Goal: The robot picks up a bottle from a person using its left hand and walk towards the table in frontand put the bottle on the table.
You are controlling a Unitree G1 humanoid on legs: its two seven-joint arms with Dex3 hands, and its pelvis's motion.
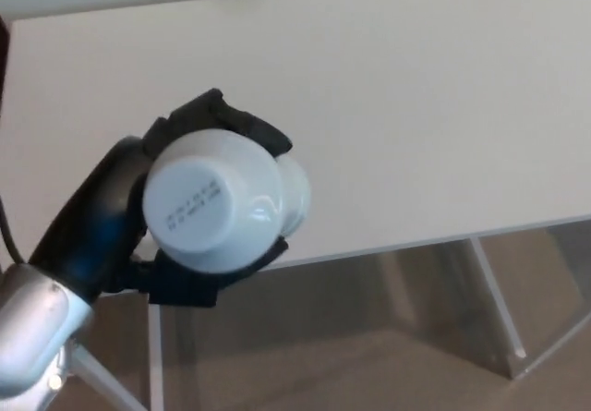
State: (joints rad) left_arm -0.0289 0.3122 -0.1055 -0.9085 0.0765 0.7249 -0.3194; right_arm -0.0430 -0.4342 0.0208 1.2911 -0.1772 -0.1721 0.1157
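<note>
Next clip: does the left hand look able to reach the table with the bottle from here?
Probably yes. The left hand, shut on the bottle, hangs over the near edge of the table, with nothing on the tabletop in its way. Its height above the surface is unclear.

the bottle [277,189] hides much of the left hand [103,222] and its fingers [226,120]; the print on its cap [196,206] is too blurred to read; the tabletop [416,106] runs off the right edge.
</note>
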